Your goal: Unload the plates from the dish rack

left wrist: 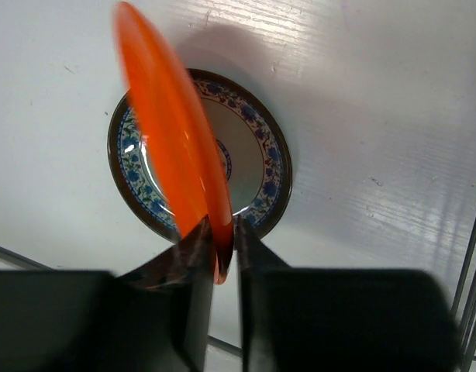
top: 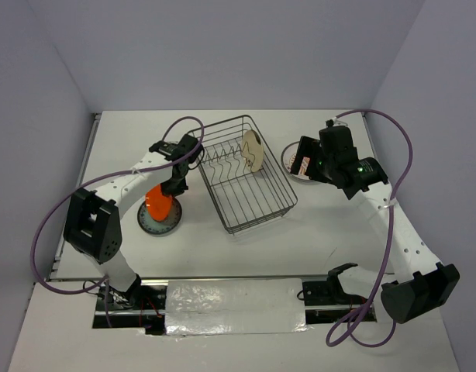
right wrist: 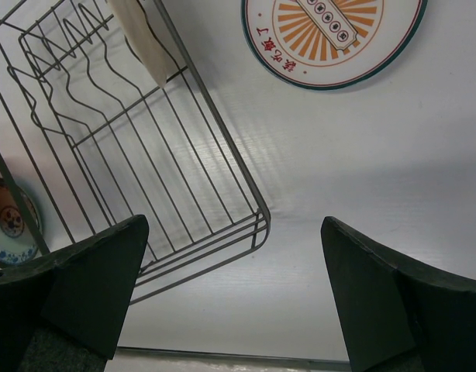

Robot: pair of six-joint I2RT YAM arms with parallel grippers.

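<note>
My left gripper [top: 174,186] is shut on the rim of the orange plate [top: 160,203], holding it on edge over the teal-patterned plate [top: 157,225], which lies flat on the table left of the dish rack [top: 257,225]. In the left wrist view the orange plate [left wrist: 164,132] stands tilted between my gripper [left wrist: 222,232] and the teal plate [left wrist: 253,155]. A cream plate [top: 253,151] stands upright in the rack's far end. The sunburst plate [right wrist: 331,35] lies flat on the table right of the rack [right wrist: 215,113]. My right gripper [right wrist: 230,263] is open and empty above the table beside it.
Purple cables loop off both arms. The table's near edge holds the arm bases and a foil-taped strip [top: 234,306]. Grey walls close in the back and sides. The rack's near right corner lies below the right gripper.
</note>
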